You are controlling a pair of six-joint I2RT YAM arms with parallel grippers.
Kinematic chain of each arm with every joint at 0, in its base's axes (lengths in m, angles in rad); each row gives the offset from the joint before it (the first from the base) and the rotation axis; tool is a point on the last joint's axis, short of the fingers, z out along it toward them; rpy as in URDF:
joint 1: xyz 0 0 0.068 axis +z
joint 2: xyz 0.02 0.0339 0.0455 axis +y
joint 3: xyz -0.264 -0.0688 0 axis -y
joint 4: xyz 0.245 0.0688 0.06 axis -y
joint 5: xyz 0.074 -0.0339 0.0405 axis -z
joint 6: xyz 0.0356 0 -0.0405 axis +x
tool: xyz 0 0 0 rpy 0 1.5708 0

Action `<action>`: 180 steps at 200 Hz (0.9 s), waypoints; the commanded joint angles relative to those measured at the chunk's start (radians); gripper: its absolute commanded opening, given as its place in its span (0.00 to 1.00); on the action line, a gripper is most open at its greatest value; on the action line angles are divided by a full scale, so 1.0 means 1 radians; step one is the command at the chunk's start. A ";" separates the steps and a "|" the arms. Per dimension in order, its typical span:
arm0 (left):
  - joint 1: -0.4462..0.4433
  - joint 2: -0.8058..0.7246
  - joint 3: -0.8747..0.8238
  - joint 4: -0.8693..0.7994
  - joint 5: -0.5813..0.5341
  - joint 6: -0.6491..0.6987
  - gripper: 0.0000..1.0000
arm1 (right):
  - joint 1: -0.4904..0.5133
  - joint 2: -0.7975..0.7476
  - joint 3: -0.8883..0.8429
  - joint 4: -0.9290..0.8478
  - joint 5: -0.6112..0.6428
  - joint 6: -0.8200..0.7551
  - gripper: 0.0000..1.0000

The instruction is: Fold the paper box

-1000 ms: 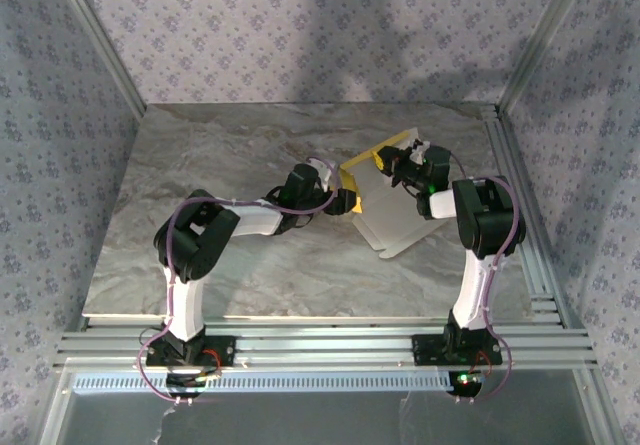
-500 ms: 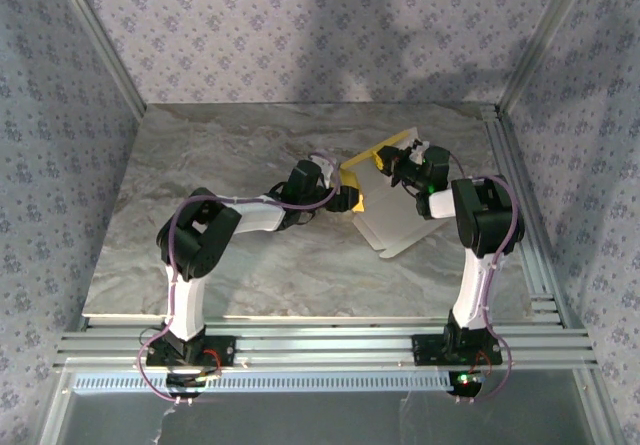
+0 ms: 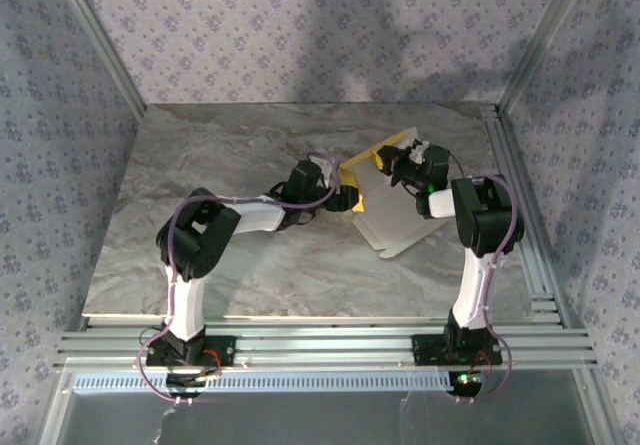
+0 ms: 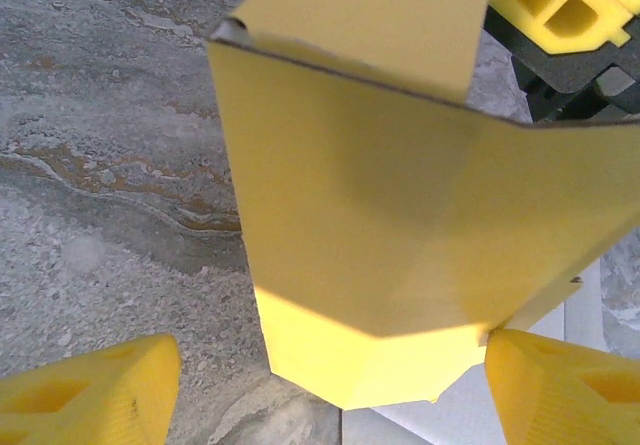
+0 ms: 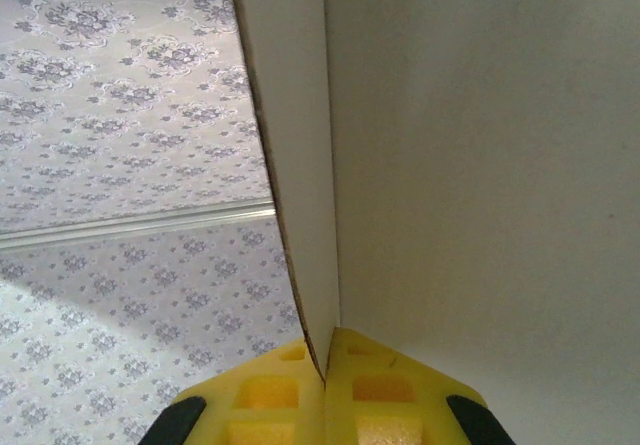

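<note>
While the right end effector (image 3: 397, 168) is clenched on a raised edge of the paper box (image 3: 400, 220), the left end effector (image 3: 348, 201) stands released at the card's left side. Seen from above, the paper box sits on the right half of the marble-patterned counter (image 3: 220, 165), toward the far edge. It lies between the two arms, cream face up, with a yellow flap lifted along its far-left border.

On the right wrist camera, a thin edge of the paper box (image 5: 480, 165) runs straight down into the seam between the two yellow pads (image 5: 270, 395) of the right end effector (image 5: 325, 390). The pads meet on it. The cream face covers the right side of that view, and the flowered wall (image 5: 120, 115) lies behind.

On the left wrist camera, the yellow face of the paper box (image 4: 380, 215) stands creased into panels, one flap folded up at the top. The yellow fingers (image 4: 100, 395) of the left end effector (image 4: 330, 395) sit wide apart in the bottom corners. The left one is clear of the card, over the counter (image 4: 110, 165). The right one is just at the card's edge, and whether it touches is unclear. The right end effector (image 4: 560, 10) shows at the upper right, against the card.
</note>
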 commanded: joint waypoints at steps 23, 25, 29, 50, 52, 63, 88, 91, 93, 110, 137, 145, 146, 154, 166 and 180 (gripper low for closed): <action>-0.002 -0.058 -0.003 0.061 0.035 -0.015 0.80 | 0.005 0.021 0.014 -0.030 -0.013 0.011 0.00; -0.003 -0.060 -0.004 0.060 0.035 -0.014 0.80 | 0.005 0.022 0.013 -0.029 -0.014 0.012 0.00; -0.003 -0.062 -0.005 0.061 0.034 -0.012 0.80 | 0.005 0.023 0.013 -0.028 -0.014 0.013 0.00; -0.001 -0.059 0.000 0.054 0.029 -0.001 0.79 | 0.008 0.024 0.016 -0.028 -0.015 0.014 0.00; -0.001 -0.058 0.003 0.052 0.028 0.001 0.79 | 0.008 0.024 0.016 -0.028 -0.014 0.014 0.00; -0.001 -0.051 0.017 0.038 0.026 0.003 0.79 | 0.012 0.024 0.016 -0.029 -0.013 0.014 0.00; -0.009 -0.034 0.059 -0.027 -0.004 0.021 0.77 | 0.016 0.024 0.012 -0.025 -0.009 0.018 0.00; -0.010 -0.033 0.064 -0.035 -0.009 0.026 0.77 | 0.016 0.024 0.011 -0.023 -0.009 0.019 0.00; -0.012 -0.031 0.067 -0.039 -0.010 0.028 0.77 | 0.015 0.024 0.011 -0.022 -0.008 0.020 0.00; -0.013 -0.019 0.079 -0.063 -0.039 0.036 0.76 | 0.017 0.023 0.011 -0.019 -0.009 0.024 0.00; -0.025 -0.013 0.104 -0.093 -0.082 0.050 0.75 | 0.022 0.022 0.011 -0.020 -0.007 0.024 0.00; -0.034 -0.013 0.120 -0.123 -0.101 0.058 0.74 | 0.023 0.021 0.010 -0.021 -0.004 0.024 0.00; -0.035 -0.011 0.122 -0.126 -0.104 0.058 0.74 | 0.023 0.021 0.010 -0.021 -0.004 0.026 0.00; -0.046 -0.008 0.141 -0.159 -0.132 0.069 0.73 | 0.023 0.023 0.010 -0.016 0.000 0.029 0.00; -0.061 -0.002 0.167 -0.206 -0.175 0.085 0.73 | 0.024 0.027 0.010 -0.009 0.003 0.037 0.00; -0.072 0.007 0.189 -0.248 -0.222 0.096 0.72 | 0.026 0.029 0.013 -0.005 0.004 0.041 0.00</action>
